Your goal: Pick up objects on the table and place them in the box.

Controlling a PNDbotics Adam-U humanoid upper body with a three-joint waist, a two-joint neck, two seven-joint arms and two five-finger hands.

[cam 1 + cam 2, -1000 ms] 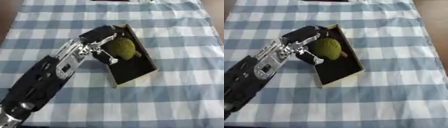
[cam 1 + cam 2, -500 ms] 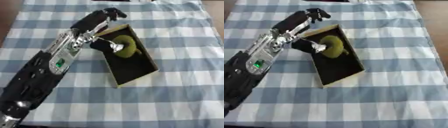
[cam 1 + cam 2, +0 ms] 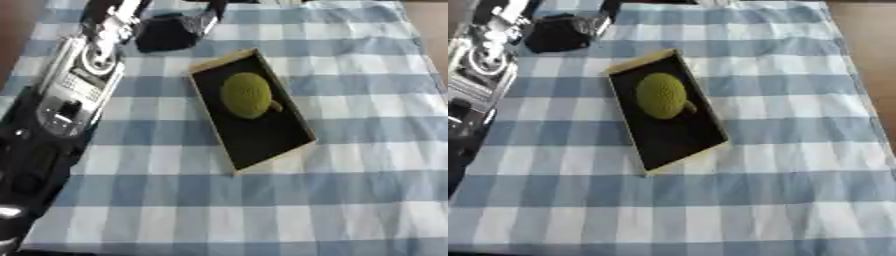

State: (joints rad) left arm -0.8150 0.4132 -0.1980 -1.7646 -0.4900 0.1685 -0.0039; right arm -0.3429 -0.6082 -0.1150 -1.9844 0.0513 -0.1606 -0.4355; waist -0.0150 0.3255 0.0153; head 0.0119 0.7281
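A round olive-green object [image 3: 248,95] with a small stub on its right side lies in the upper half of the shallow box [image 3: 262,147], which is black inside with a tan rim and sits askew at mid-table. My left hand [image 3: 171,32] hovers up by the far left of the cloth, well clear of the box, open and holding nothing. Its silver and black forearm [image 3: 74,95] runs down the left side of the view. The right hand shows in neither view.
A blue and white checked cloth [image 3: 798,150] covers the table. Bare brown table edge [image 3: 870,50] shows at the far right. Dark shapes lie along the cloth's far edge, too blurred to make out.
My left hand let go of the green object, which now rests in the box, and drew back up and to the left, away from the box.
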